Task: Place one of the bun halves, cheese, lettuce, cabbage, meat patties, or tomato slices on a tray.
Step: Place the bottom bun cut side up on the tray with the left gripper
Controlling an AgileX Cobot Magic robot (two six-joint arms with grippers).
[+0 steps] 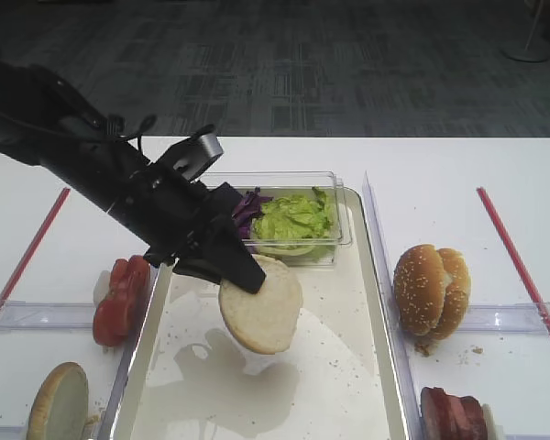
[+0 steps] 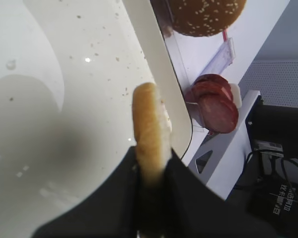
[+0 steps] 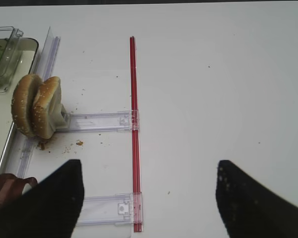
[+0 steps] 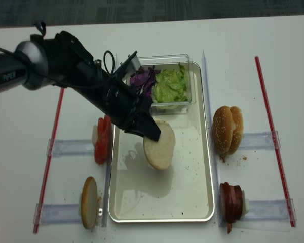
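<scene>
Bun crust filled the nearest view: in the left wrist picture the flat bun half [image 2: 150,131] stood edge-on, pinched at its lower rim between the dark fingers [image 2: 188,193] of the left gripper [image 2: 151,181], jaws pressed against its two faces. Below it lay the tray [image 2: 161,87], its cream base speckled with crumbs. Beyond the rim showed a seeded bun [image 2: 206,15] and the meat patties [image 2: 216,101].

From overhead, the carried bun half hung tilted over the middle of the tray, apparently clear of the base, with its shadow beneath. The left arm reached in from the tray's left side. Just behind it, at the tray's far end, a clear tub [image 4: 185,104] held the cabbage [image 4: 142,80] and the lettuce [image 4: 169,83]. The tomato slices [image 4: 101,139] stood left of the tray, and another flat bun half [image 4: 88,202] nearer the front.

The right gripper [image 3: 149,198] rested well apart over bare table, fingers spread and holding nothing.

Judging by this, the carry was done and the placing step was in hand. The next move called for lowering the bun toward the base, levelling it so a face met the tray, then parting the jaws.
</scene>
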